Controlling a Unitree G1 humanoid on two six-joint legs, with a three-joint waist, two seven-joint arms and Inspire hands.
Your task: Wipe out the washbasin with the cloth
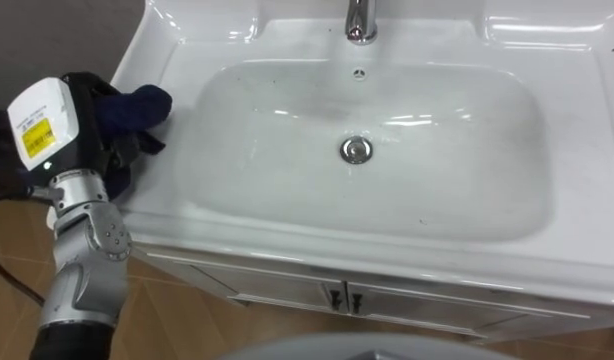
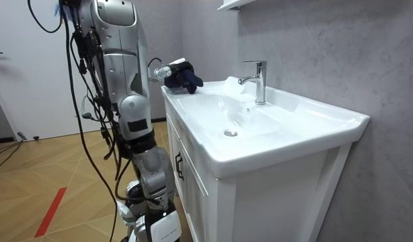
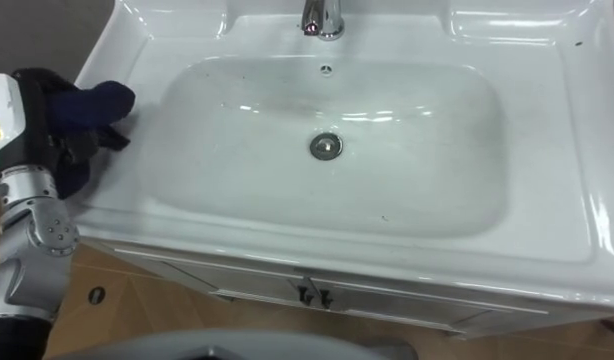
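Note:
The white basin (image 1: 287, 170) lies in front of me, with a metal drain (image 1: 356, 150) in its bowl and a chrome tap (image 1: 360, 20) at the back. My left hand (image 1: 95, 125) is at the basin's left rim, dark fingers curled round a dark blue cloth (image 1: 139, 106). The cloth bunches out of the hand toward the bowl and rests on the rim's flat edge, outside the bowl. In the room view the left hand (image 2: 171, 70) and the cloth (image 2: 186, 78) sit at the far corner of the vanity top.
Under the basin is a white cabinet with two small door handles (image 1: 343, 298). A grey wall runs behind the tap (image 2: 259, 81). I stand on the wooden floor (image 2: 52, 175) at the front of the vanity, by its middle.

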